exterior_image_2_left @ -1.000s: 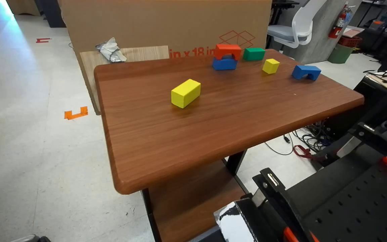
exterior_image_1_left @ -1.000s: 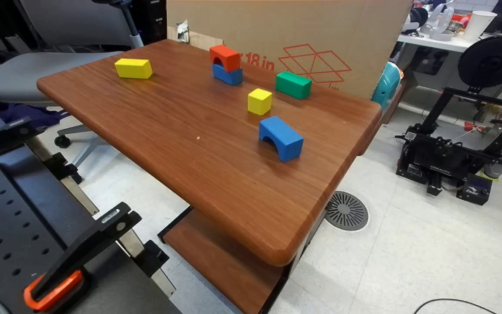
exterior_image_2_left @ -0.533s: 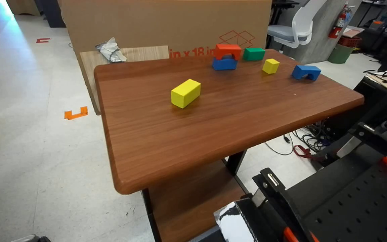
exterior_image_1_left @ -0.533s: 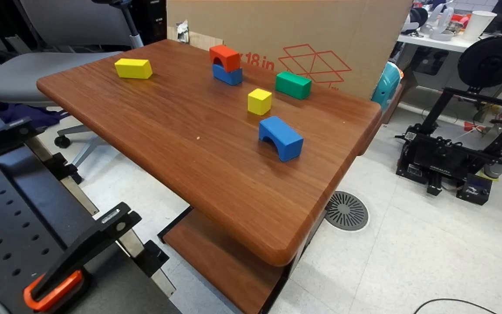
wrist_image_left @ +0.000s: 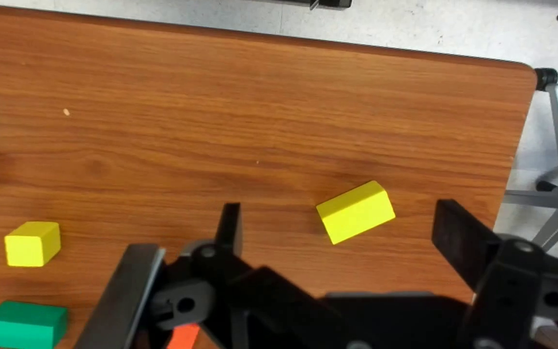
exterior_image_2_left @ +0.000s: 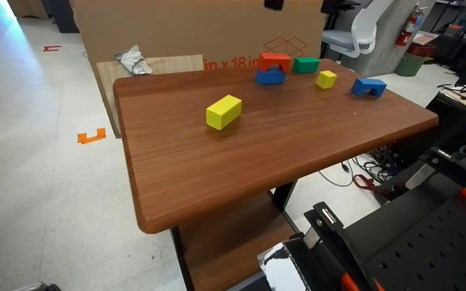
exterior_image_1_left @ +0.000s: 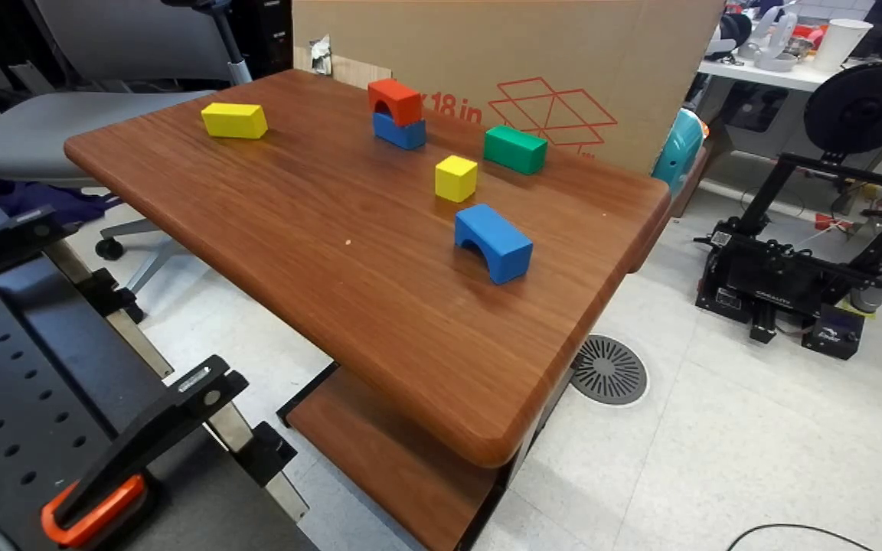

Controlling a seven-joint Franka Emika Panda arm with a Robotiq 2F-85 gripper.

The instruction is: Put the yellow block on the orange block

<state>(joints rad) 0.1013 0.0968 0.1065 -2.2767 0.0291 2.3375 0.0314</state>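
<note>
Your yellow block (exterior_image_2_left: 223, 112) is a bright, flat-sided oblong, longer than tall, lying on a long side on the table (exterior_image_2_left: 257, 153), well apart from the orange block (exterior_image_2_left: 274, 59). The orange block (its underside cut to an arch) sits on a blue block (exterior_image_2_left: 270, 78); the green block (exterior_image_2_left: 306, 65) and a more cube-like yellow piece (exterior_image_2_left: 326, 80) stand nearer it. Your gripper (wrist_image_left: 339, 215), higher than the orange block, has its fingers (wrist_image_left: 460, 237) spread wide.
</note>
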